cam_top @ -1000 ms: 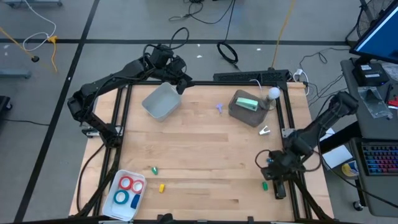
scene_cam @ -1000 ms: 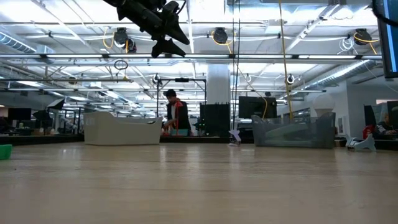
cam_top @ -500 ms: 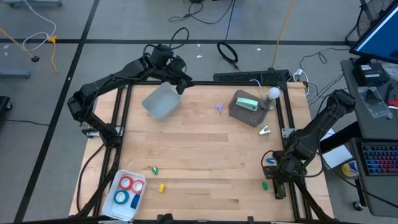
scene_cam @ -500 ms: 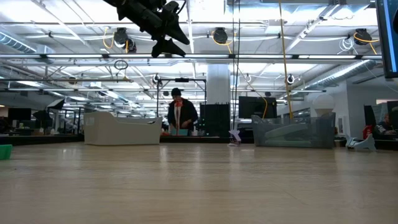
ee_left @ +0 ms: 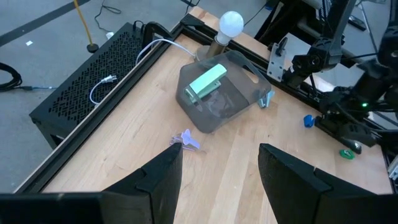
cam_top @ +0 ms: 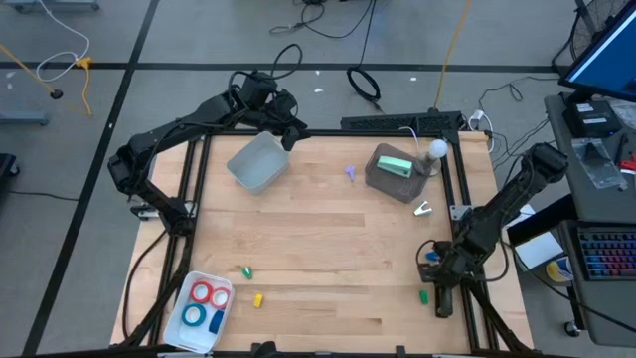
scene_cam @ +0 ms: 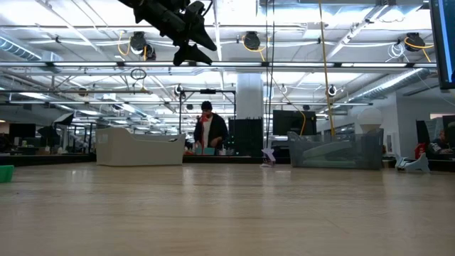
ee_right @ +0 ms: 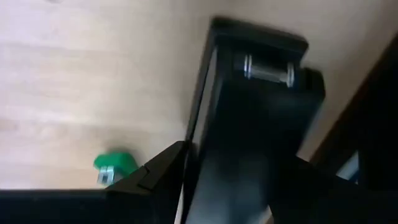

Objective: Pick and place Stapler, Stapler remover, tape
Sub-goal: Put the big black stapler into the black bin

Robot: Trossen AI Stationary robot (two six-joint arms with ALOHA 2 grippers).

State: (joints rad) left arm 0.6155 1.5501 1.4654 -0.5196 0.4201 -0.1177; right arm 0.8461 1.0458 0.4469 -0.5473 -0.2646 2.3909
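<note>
The mint-green stapler (cam_top: 394, 165) lies inside a grey bin (cam_top: 383, 184); the left wrist view shows the stapler (ee_left: 207, 82) too. A small purple stapler remover (cam_top: 350, 172) lies on the table left of that bin. Red and blue tape rolls (cam_top: 203, 302) lie in a white tray (cam_top: 189, 328) at the near left corner. My left gripper (cam_top: 285, 127) hangs open high over the far edge, by a white bin (cam_top: 256, 164). My right gripper (cam_top: 438, 281) stands open and low at the near right edge, between a small blue piece (cam_top: 430, 256) and a green piece (cam_top: 422, 295).
A silver clip (cam_top: 423, 209) lies near the right rail and a light bulb (cam_top: 437, 150) stands behind the grey bin. Green (cam_top: 246, 270) and yellow (cam_top: 257, 299) bits lie near the tray. A black stapler (ee_right: 249, 93) fills much of the right wrist view. A person (scene_cam: 207, 131) stands far behind the table.
My right gripper has gone down and toward the table's near edge, ending close over the black stapler at the near right corner. The blue and green pieces have stayed where they were.
</note>
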